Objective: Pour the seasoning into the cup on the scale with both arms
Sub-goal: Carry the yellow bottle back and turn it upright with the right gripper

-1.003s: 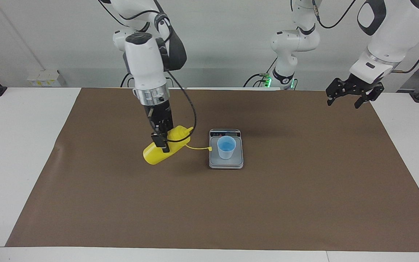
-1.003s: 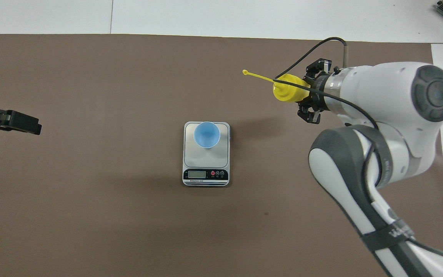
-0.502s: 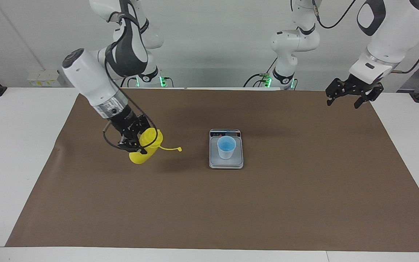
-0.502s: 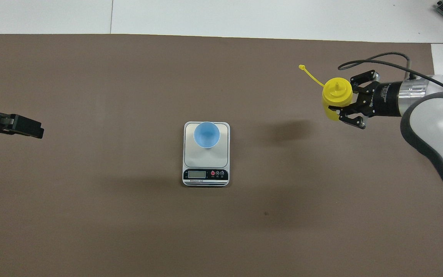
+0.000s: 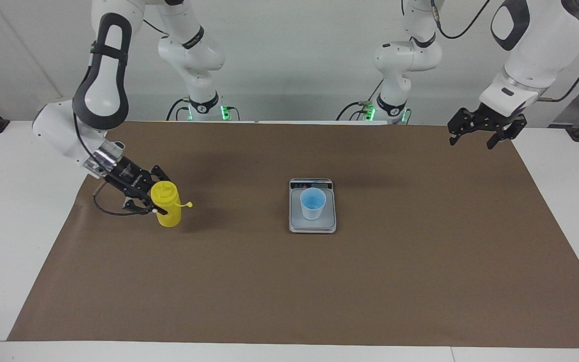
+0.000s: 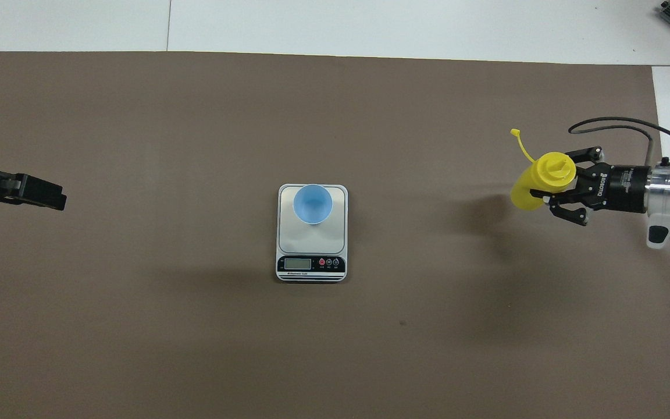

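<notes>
Seasoning: a yellow cylindrical plastic squeeze bottle [image 5: 168, 207] with a nozzle top, standing about upright toward the right arm's end of the table, at roughly 3 o'clock from the scale in the overhead view; whether its base touches the mat I cannot tell.
Cap: a small yellow tethered cap [image 6: 514, 132] sticking out from the bottle's top, off the nozzle.
Right gripper [image 5: 150, 197]: jaws clamped on the bottle's upper part, reaching in low from the side.
Cup: a small pale-blue translucent tapered plastic cup [image 5: 313, 203], upright on the scale's plate, at the plate's 12 o'clock edge in the overhead view.
Scale: a flat rectangular silver-grey digital kitchen scale [image 6: 312, 265] at mid-table, its dark display strip toward the robots.
Left gripper [image 5: 473, 138]: jaws apart, holding nothing, waiting in the air over the mat's edge at the left arm's end.
Surface: a brown paper mat [image 5: 289, 281] covering the white table [image 5: 13, 201].
</notes>
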`<action>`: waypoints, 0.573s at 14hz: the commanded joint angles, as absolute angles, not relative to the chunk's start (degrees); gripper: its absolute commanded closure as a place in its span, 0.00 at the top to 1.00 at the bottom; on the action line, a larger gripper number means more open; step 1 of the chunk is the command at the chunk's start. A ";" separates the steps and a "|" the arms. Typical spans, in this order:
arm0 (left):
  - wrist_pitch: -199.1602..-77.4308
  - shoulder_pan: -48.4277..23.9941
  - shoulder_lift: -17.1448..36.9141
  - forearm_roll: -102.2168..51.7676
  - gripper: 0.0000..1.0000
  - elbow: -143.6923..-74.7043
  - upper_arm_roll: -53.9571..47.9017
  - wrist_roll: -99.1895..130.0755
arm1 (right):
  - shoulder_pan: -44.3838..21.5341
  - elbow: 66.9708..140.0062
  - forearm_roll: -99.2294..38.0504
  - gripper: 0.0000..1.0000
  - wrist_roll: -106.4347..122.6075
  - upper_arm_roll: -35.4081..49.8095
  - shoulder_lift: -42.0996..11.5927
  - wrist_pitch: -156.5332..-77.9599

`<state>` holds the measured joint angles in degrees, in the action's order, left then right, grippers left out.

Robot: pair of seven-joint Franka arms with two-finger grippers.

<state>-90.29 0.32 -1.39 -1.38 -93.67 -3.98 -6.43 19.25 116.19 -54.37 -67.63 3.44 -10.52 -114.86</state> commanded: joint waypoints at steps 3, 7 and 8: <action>-91.76 0.26 -3.34 -0.53 1.00 -96.06 -4.04 -6.77 | 24.78 118.82 -59.06 0.00 -58.73 4.39 -13.01 -108.99; -91.76 0.26 -3.34 -0.53 1.00 -96.15 -4.04 -6.77 | 24.70 119.44 -59.07 0.00 -53.97 4.22 -12.92 -109.42; -91.84 0.26 -3.34 -0.53 1.00 -96.15 -4.04 -6.77 | 24.18 119.44 -58.37 0.21 -53.62 4.22 -13.01 -110.55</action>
